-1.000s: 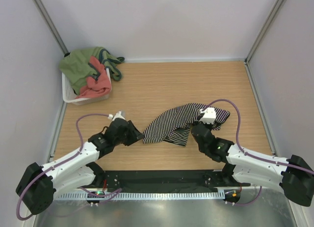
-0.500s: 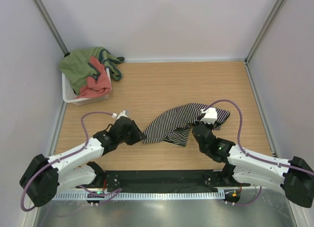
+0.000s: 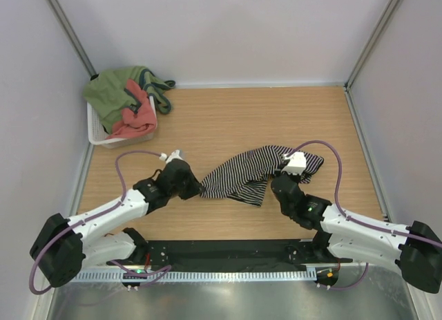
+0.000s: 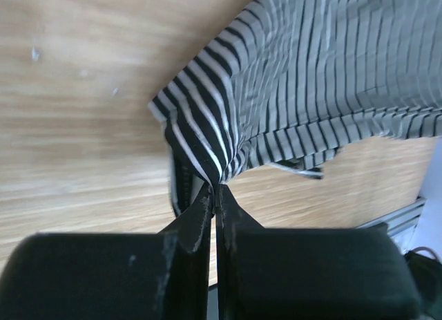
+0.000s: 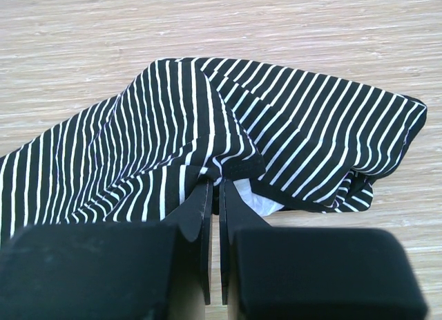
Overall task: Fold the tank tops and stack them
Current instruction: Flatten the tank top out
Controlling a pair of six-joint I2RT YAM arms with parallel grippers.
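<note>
Left wrist view shows the left claw point(image 4: 215, 190) pinched shut on a corner of the thin black-and-white striped cloth tank top point(image 4: 324, 71), crumpled on the wooden counter point(image 4: 69, 92). The right claw point(image 5: 215, 186) is clamped on its opposite edge. Light, limp fabric; hems probably grip best.

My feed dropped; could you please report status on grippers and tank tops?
Left gripper shut on striped tank top. Right gripper shut on it too. Salmon top in white basket. No obstruction seen.
</note>
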